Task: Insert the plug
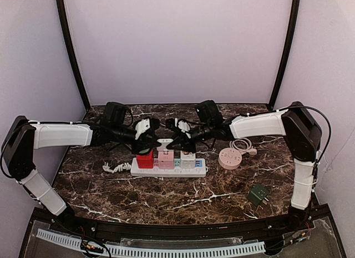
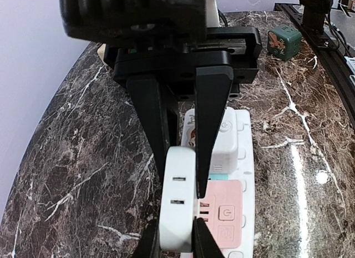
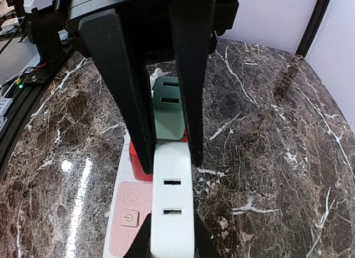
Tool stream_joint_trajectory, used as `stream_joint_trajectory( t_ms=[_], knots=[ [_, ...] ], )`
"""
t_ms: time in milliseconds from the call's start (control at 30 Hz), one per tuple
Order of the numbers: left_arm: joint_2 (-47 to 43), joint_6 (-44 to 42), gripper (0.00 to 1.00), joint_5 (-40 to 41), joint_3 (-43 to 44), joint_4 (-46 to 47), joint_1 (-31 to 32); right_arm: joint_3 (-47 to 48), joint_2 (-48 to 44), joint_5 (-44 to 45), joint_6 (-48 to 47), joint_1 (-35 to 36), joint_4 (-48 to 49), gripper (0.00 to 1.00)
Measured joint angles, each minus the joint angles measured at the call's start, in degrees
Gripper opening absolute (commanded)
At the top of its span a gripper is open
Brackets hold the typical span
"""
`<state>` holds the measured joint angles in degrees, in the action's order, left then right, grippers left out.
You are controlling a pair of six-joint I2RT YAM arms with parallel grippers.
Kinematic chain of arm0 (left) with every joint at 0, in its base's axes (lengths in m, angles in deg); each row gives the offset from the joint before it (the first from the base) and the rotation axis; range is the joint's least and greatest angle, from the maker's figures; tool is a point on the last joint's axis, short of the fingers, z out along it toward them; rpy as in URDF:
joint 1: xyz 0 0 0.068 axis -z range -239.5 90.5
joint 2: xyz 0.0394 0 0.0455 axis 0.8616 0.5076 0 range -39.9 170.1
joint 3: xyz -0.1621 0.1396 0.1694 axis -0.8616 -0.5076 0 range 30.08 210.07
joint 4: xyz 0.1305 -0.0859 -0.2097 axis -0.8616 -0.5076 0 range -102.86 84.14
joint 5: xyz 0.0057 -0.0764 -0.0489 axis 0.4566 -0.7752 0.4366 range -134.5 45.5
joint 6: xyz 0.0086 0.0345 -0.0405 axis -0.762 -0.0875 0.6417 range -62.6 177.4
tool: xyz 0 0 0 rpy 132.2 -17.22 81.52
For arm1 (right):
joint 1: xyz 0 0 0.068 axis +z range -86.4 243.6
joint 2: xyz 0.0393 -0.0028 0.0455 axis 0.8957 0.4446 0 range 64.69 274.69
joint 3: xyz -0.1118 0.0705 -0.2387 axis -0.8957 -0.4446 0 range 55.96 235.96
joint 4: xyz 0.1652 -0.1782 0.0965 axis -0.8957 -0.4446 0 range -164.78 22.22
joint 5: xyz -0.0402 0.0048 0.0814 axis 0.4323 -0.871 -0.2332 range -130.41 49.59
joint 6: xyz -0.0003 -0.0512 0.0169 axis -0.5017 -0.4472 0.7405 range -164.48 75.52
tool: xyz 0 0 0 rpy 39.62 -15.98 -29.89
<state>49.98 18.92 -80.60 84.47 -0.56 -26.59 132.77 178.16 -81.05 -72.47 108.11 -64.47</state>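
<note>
A white rounded plastic plug block, with two short slots in its upward face, hangs roughly level just above a long white power strip. It seems to sit over the strip's left-middle stretch. The left gripper and the right gripper each pinch one end of the block. Its pins are hidden, so contact with a socket cannot be judged. The strip lies flat, running left to right mid-scene.

Lab test booth, plain walls
</note>
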Motion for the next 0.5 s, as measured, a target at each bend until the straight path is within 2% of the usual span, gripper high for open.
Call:
stream_joint_trajectory(
  t_ms=[433, 467, 500],
  knots=[
    [0.5, -1.6, 0.01, -1.3, 0.0, -3.0, 0.5, -2.2, -1.0, 1.7, 0.4, 1.1, -0.8, 0.0],
    [0.5, -1.7, 0.01, -1.3, 0.1, -3.1, 0.5, -2.2, -1.0, 1.9, 0.5, 1.1, -0.8, 0.01],
    [0.5, -1.7, 0.01, -1.2, 0.2, -3.3, 0.5, -2.1, -1.0, 2.0, 0.7, 1.2, -0.9, 0.1]
  ],
)
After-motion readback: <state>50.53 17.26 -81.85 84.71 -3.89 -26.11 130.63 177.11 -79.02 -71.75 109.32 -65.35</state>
